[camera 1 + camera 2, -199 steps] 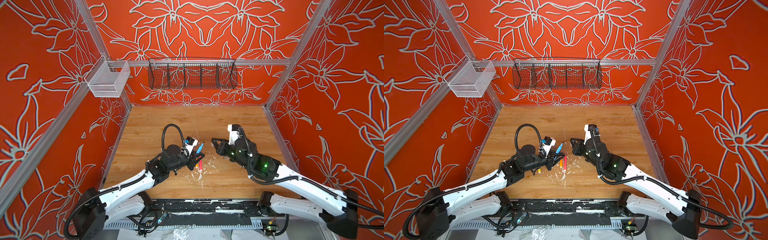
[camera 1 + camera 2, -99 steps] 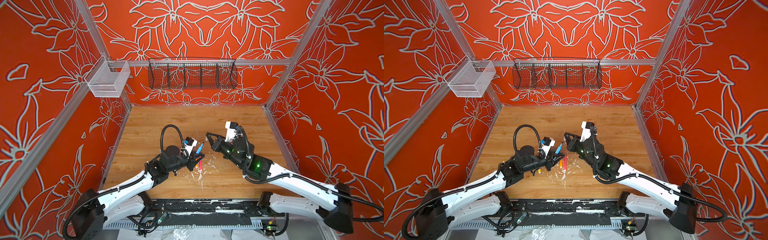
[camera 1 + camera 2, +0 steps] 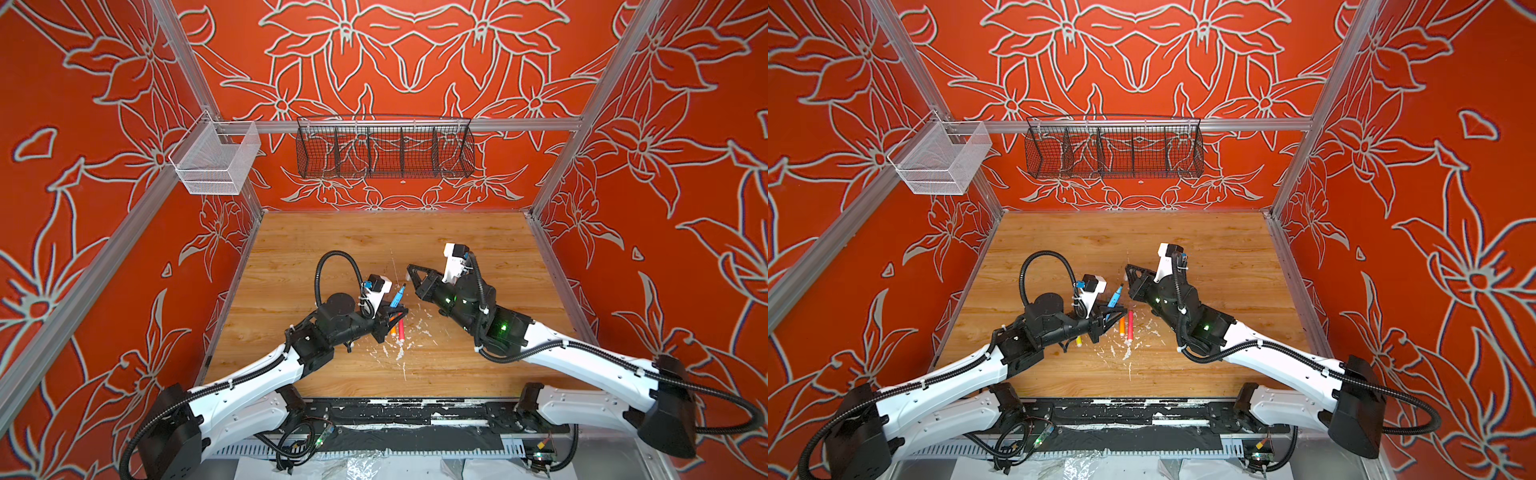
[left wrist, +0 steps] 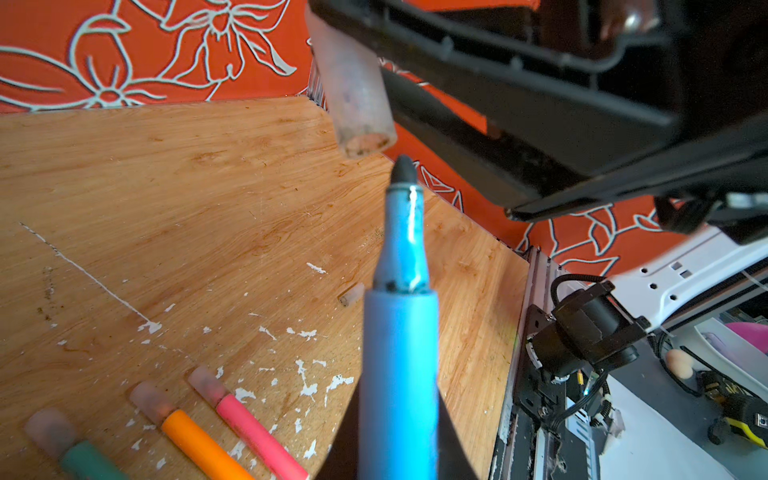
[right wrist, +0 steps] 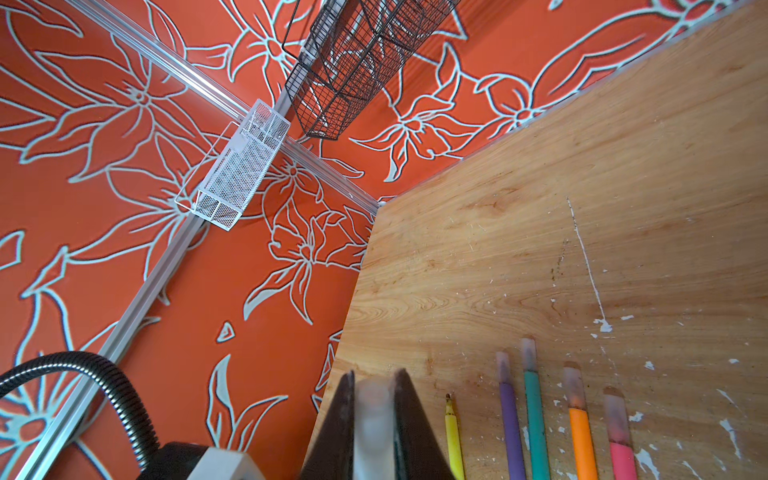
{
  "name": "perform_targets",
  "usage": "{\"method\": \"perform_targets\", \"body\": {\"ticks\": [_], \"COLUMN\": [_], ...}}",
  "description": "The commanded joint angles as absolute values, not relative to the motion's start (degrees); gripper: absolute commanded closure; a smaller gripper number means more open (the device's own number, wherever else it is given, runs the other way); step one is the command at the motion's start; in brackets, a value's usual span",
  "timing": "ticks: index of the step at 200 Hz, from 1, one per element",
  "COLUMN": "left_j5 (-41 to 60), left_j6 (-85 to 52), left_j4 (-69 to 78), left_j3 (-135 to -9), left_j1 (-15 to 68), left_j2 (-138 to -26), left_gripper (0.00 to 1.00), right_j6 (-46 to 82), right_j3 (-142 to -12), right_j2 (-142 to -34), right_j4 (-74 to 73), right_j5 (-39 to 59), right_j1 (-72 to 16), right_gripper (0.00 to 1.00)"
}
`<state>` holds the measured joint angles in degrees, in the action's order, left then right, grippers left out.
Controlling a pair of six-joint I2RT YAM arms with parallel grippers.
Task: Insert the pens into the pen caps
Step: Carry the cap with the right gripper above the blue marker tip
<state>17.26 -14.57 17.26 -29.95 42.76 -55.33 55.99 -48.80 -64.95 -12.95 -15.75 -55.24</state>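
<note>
My left gripper (image 3: 397, 309) is shut on the blue pen (image 4: 399, 332), whose bare dark tip points up toward my right gripper (image 3: 411, 270). The right gripper (image 5: 374, 382) is shut on a clear pen cap (image 4: 357, 95). In the left wrist view the cap's open mouth hangs just above and beside the pen tip, a small gap apart. On the table lie capped pink (image 5: 621, 453), orange (image 5: 582, 440), teal (image 5: 536, 424) and purple (image 5: 511, 428) pens, and an uncapped yellow pen (image 5: 453, 436). A loose cap (image 4: 351, 294) lies on the wood.
White flecks of debris (image 3: 399, 353) are scattered on the wooden table (image 3: 457, 365) by the pens. A black wire basket (image 3: 384, 147) hangs on the back wall and a white mesh basket (image 3: 216, 160) on the left wall. Orange walls close three sides.
My right gripper has moved left and slightly away with the cap, closing on the blue pen's tip. The left gripper has hardly moved.
</note>
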Motion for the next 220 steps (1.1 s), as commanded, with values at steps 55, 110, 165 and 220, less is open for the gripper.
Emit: {"method": "perform_targets", "body": {"ticks": [55,110,165,220], "left_j5": [16.97,16.17,16.77,17.65], "left_j6": [-14.13,-14.05,-13.73,-13.52], "left_j4": [18.41,18.19,18.45,18.63], "left_j3": [-29.98,-30.01,-29.97,-30.12], "left_j1": [43.07,43.07,43.07,43.07], "left_j2": [-55.28,-55.26,-55.3,-55.74], "left_gripper": [1.0,1.0,1.0,1.0], "right_j6": [57.72,59.18,56.94,55.76], "right_j3": [-46.98,-44.73,-46.2,-47.63], "right_j2": [-63.51,-64.77,-62.43,-61.41], "right_j4": [-16.43,-19.95,-17.32,-16.27], "right_j5": [-13.51,-11.35,-14.01,-14.76], "right_j1": [-55.72,-56.42,-56.6,-56.6], "right_gripper": [1.0,1.0,1.0,1.0]}}
